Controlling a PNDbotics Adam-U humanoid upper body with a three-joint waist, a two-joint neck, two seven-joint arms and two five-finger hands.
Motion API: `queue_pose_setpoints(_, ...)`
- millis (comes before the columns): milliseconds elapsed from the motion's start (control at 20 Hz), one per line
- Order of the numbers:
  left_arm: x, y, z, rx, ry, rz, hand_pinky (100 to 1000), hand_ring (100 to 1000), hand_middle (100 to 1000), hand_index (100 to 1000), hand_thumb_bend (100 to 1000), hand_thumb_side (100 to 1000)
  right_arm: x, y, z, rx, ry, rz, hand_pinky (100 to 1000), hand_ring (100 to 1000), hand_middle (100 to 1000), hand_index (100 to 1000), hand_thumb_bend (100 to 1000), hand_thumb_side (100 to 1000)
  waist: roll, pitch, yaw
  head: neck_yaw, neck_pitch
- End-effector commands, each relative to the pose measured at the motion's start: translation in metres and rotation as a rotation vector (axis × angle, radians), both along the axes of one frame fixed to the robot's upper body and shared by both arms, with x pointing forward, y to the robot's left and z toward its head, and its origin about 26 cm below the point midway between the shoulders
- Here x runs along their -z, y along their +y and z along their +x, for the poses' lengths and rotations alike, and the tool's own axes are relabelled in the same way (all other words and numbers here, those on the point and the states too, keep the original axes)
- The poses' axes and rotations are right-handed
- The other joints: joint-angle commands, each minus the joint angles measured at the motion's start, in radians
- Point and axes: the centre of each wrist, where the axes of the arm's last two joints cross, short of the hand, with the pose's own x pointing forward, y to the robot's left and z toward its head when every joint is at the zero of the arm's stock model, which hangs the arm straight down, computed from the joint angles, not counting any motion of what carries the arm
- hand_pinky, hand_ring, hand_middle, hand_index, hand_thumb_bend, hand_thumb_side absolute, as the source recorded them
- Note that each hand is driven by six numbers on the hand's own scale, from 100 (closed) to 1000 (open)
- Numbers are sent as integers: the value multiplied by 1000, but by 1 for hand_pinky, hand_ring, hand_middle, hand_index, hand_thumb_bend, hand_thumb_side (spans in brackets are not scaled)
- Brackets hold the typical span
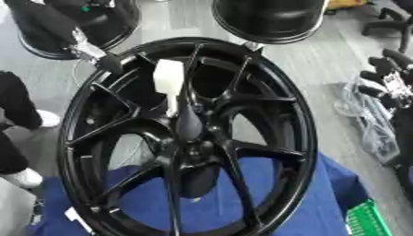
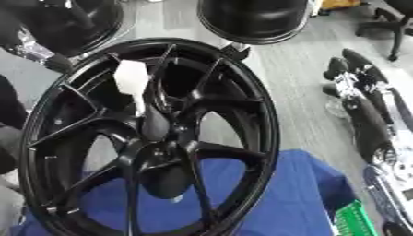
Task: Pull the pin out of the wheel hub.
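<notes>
— Right hand [image 2: 355, 85] is over at the right edge, well clear of the wheel [image 1: 303, 120]. Its dark fingers point up and to the left, fairly straight, and there's nothing in them.

— And the left hand?

— Left hand [image 1: 107, 63] comes in from the upper left corner, a black arm with a silver joint. It ends right at the upper left of the wheel's outer ring. It looks to be touching there, but I cannot tell whether it is gripping or only resting against it.

— Where's the pin?

— The pin [image 1: 168, 76] has a pale white block for a head. It shows in front of the upper spokes, a little left of the middle. A thin white shaft runs down from it, slightly tilted, to a black teardrop-shaped piece just above the hub [image 1: 193, 150]. Neither hand is on it.

— How does the wheel sit?

— It's tipped up, its face towards the robot's head, all black with thin spokes fanning out from the hub. Its lower part stands on a blue cloth [image 1: 322, 184].

— Anything else nearby?

— A green basket [image 1: 367, 220] at the cloth's lower right corner, and a clear plastic bag [image 1: 367, 124] on the grey floor near the right hand.
</notes>
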Motion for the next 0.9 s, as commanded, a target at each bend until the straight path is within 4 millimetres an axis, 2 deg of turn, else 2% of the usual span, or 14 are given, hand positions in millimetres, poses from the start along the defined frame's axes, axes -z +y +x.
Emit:
queue_pose_setpoints(50,-11,-2,1,15,-14,-3,998,922,815,883,694,570,-6,-4,0,7,-15,-17,808,846,845,922,254,560,0,-29,-2,3,-4)
queue_pose_setpoints(450,-10,-16,5,94,33,-49,999,917,804,865,654,565,-4,-4,0,10,-6,-17,807,846,845,922,255,561,0,-30,-6,3,6)
queue_pose_setpoints(900,-12,-30,-5,177,57,-65,997,918,808,865,651,561,-4,-3,1,8,0,-19,806,845,844,922,255,561,4,-33,-9,1,6)
